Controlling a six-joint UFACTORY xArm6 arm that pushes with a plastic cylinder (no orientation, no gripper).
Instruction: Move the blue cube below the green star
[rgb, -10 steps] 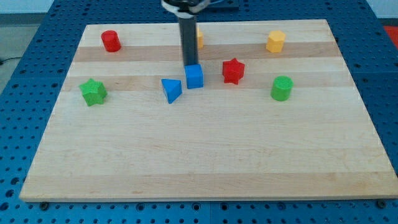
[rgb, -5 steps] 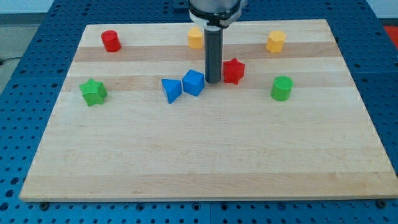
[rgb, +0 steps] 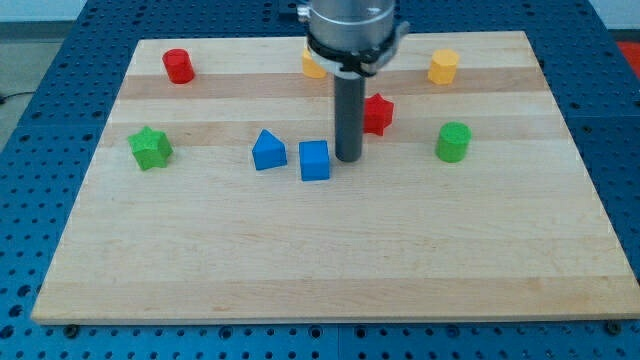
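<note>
Two blues shifted: blue cube (rgb: 315, 160) slid lower, my tip (rgb: 348, 158) now just right; no fingers.

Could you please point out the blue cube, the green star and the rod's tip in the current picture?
blue cube (rgb: 315, 161): camera view, on its front face.
green star (rgb: 150, 148): camera view, on the middle of its top.
my tip (rgb: 348, 158): camera view, on the rod's very end, just right of the blue cube.

You see blue cube (rgb: 315, 160) & blue triangle block (rgb: 267, 151), green star (rgb: 150, 148), green cyl. (rgb: 453, 142), red star (rgb: 378, 113), red cyl. (rgb: 179, 66), two yellow blocks (rgb: 444, 67) (rgb: 313, 66), light wood board (rgb: 320, 250), dark rod w/ my tip (rgb: 348, 158).
</note>
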